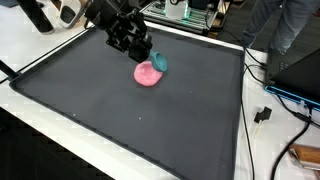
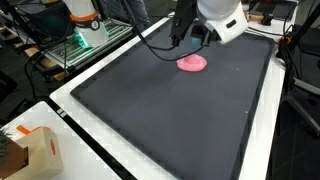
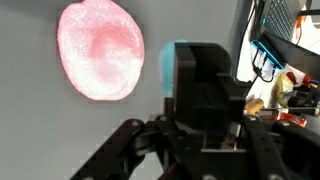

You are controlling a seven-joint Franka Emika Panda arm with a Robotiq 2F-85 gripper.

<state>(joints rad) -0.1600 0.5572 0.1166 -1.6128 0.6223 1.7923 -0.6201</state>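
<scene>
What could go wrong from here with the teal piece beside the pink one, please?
The teal piece sits at the tip of the jaws; how firmly they grip is unclear, so it might slip onto the mat. It is right by the pink disc, so a low move could shove that aside.

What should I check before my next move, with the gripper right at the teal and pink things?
1. Hold of the gripper on the teal object: ok, held in the jaws.
2. Teal object apart from the pink dish: cannot tell; they appear to meet in an exterior view.
3. Pink dish flat on the black mat: ok.
4. Pink dish well inside the mat's edges: ok.
5. Wrist view of the teal object: not ok, mostly blocked by the gripper.
</scene>
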